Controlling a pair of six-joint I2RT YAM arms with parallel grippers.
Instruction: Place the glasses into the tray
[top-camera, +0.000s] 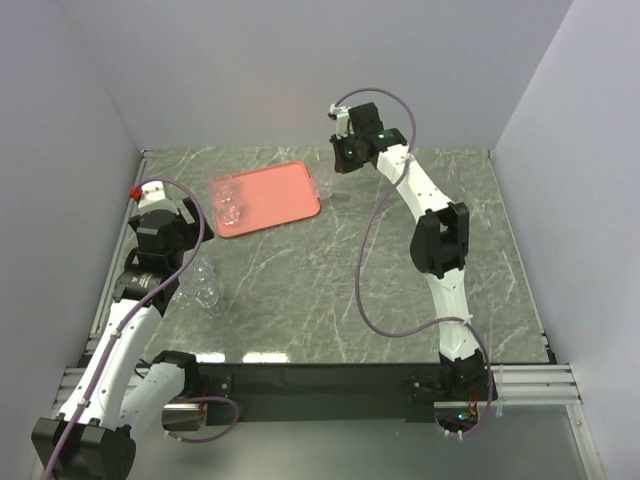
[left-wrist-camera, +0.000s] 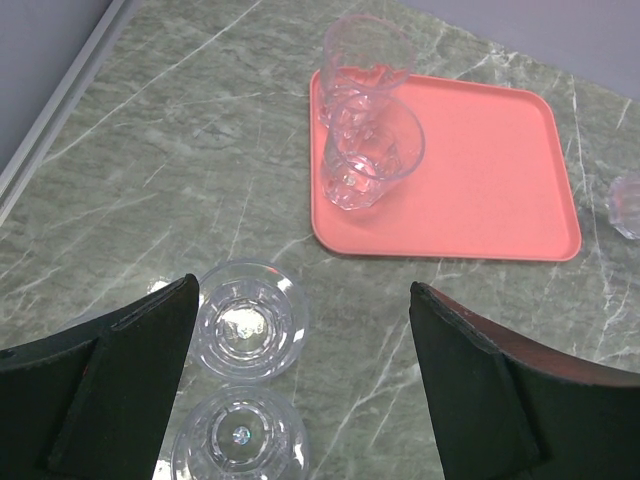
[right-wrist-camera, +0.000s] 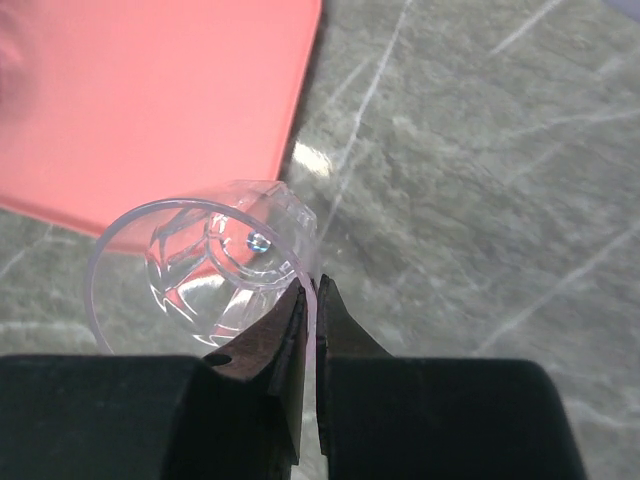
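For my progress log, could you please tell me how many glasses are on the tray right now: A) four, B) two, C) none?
B: the left wrist view shows exactly two on the tray, a rear glass and a front glass, both at one end.

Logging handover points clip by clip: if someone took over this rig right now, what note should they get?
Left gripper: open, holding nothing, poised near the loose glasses standing on the table.
Right gripper: shut on the rim of the held glass, which is tilted beside the tray edge and not yet set down.
Done: the two placed glasses stand upright at one end of the tray.
Left: set the held glass in the tray, then bring over the loose glasses.
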